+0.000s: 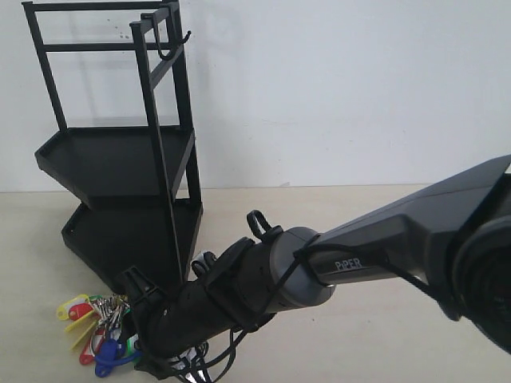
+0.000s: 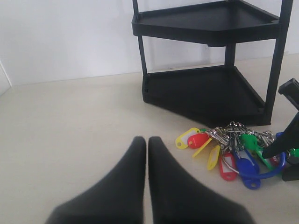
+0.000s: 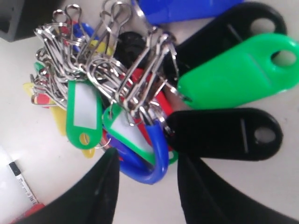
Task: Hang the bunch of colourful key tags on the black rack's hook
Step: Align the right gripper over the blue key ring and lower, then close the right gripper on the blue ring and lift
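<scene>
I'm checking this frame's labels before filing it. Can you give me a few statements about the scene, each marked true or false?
1. The colourful key tag bunch hangs on the hook. False: it lies on the table beside the base of the black rack, and nothing hangs on the hook.
2. The right gripper has its jaws open, one on either side of the bunch's blue loop. True.
3. The left gripper holds a yellow tag. False: its jaws are shut on nothing, apart from the bunch.
4. The black rack has two tray tiers. True.
</scene>
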Tool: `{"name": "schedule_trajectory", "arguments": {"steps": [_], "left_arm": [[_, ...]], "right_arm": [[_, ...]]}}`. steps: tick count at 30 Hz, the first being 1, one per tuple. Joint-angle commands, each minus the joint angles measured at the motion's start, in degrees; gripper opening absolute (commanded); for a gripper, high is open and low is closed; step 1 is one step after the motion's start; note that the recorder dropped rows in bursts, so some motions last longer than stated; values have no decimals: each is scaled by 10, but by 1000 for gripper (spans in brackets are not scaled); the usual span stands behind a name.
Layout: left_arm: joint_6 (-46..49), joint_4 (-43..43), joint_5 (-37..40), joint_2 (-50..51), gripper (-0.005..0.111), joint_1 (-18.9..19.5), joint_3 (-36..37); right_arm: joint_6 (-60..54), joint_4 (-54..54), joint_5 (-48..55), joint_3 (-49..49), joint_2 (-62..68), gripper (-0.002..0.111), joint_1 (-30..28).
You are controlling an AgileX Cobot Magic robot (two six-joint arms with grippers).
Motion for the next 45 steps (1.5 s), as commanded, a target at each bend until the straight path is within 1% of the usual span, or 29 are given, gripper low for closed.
{"name": "schedule_trajectory", "arguments": {"steps": [1, 17, 18, 19, 22, 24, 30, 32, 37, 40, 45], "left_arm": [[1, -2, -4, -1, 4, -1, -1], [1, -2, -4, -1, 4, -1, -1], [1, -2, -4, -1, 4, -1, -1], [1, -2, -4, -1, 4, -1, -1], [1, -2, -4, -1, 4, -1, -1], [1, -2, -4, -1, 4, -1, -1], [1, -2, -4, -1, 4, -1, -1], [1, -2, -4, -1, 4, -1, -1], [1, -2, -4, -1, 4, -1, -1], [1, -2, -4, -1, 4, -1, -1], [1, -2, -4, -1, 4, -1, -1]], "right_arm": [[-6, -5, -6, -4, 4, 41, 0], [6, -5, 7, -27, 30, 40, 0], [11, -5, 7, -27, 30, 38, 0], [12, -5, 7, -27, 30, 33, 0], [9, -6, 7, -27, 30, 11, 0], [8, -10, 7, -27, 30, 0, 0], [-3, -25, 12, -27, 30, 0, 0], [-34, -25, 15, -28, 30, 0, 0], [-154, -26, 6, -29, 9, 0, 0], [-260, -27, 5, -29, -28, 0, 0], [-383, -34, 28, -29, -91, 0, 0]]}}
